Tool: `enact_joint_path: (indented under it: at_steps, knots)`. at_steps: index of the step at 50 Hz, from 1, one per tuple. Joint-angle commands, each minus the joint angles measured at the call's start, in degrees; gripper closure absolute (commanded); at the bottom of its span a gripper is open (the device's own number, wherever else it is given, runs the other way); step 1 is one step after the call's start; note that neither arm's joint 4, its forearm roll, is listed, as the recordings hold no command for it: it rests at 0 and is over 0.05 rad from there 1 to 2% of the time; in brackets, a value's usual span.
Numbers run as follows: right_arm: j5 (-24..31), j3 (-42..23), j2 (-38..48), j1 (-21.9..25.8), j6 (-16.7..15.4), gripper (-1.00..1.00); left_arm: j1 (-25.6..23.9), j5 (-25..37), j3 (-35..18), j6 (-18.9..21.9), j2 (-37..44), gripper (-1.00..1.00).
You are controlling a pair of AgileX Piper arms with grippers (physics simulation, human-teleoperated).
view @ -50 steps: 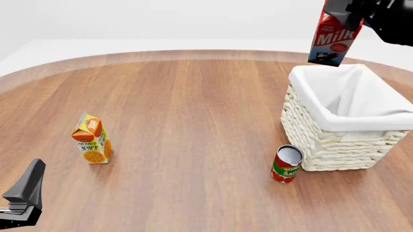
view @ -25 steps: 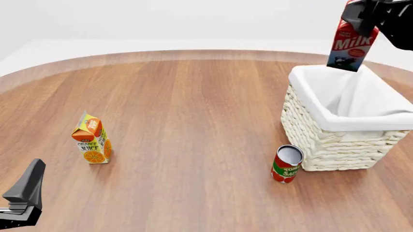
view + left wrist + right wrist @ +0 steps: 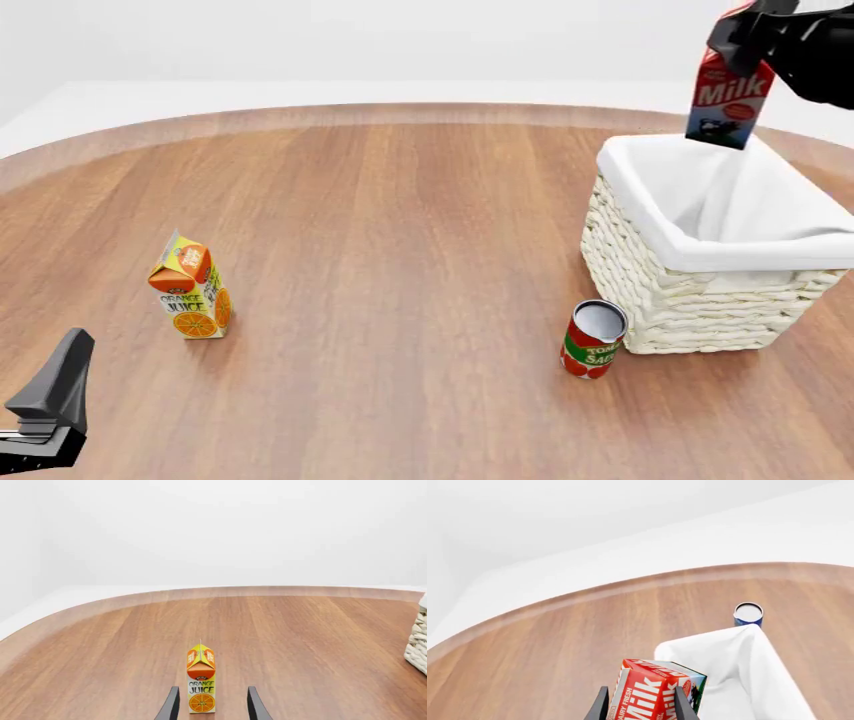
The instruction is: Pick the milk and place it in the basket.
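We have the milk (image 3: 729, 100) pinched near its gable top in our right gripper (image 3: 755, 35), hanging in the air above the far rim of the basket (image 3: 641, 265), which sits toward the right edge of the worktop. In the right wrist view the two fingers (image 3: 601, 706) close on the red upper part of the carton, with that pincer wide open and holding the milk. We judge the carton light and fairly stiff, yet its walls could dent under hard pressure and its printed faces look smooth, so a moderate squeeze across two flat opposite sides, just below the gable, seems the safest hold. It hangs slightly tilted, its dark base toward the white liner. Our left gripper (image 3: 210, 707) rests near the left front corner of the table, jaws parted and holding nothing, with the orange juice carton (image 3: 191, 288) standing just beyond them. A tomato sauce can (image 3: 594, 339) stands just beside the basket's near left corner
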Motion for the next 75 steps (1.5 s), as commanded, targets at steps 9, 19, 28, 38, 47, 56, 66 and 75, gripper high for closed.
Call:
enact_joint_path:
  at_steps: [9,19,28,38,47,56,66,75]
  knots:
    - [0.28,-2.55,1.09,-2.27,0.93,1.00,0.00,0.00,0.00,0.00,0.00,-1.00]
    - [-1.29,-3.95,5.36,-3.04,2.03,1.00,0.00,0.00,0.00,0.00,0.00,-1.00]
    - [-3.55,-4.43,9.28,-4.88,2.44,1.00,0.00,0.00,0.00,0.00,0.00,-1.00]
    - [-4.88,-3.54,10.90,-5.97,2.69,1.00,0.00,0.00,0.00,0.00,0.00,-1.00]
    - [-6.68,-1.64,11.93,-6.02,3.45,1.00,0.00,0.00,0.00,0.00,0.00,-1.00]
    - [-7.82,-0.07,12.34,-6.19,3.79,1.00,0.00,0.00,0.00,0.00,0.00,-1.00]
    - [-8.83,1.57,12.69,-6.53,4.12,1.00,0.00,0.00,0.00,0.00,0.00,-1.00]
    - [-9.62,2.76,13.36,-6.38,4.33,1.00,0.00,0.00,0.00,0.00,0.00,-1.00]
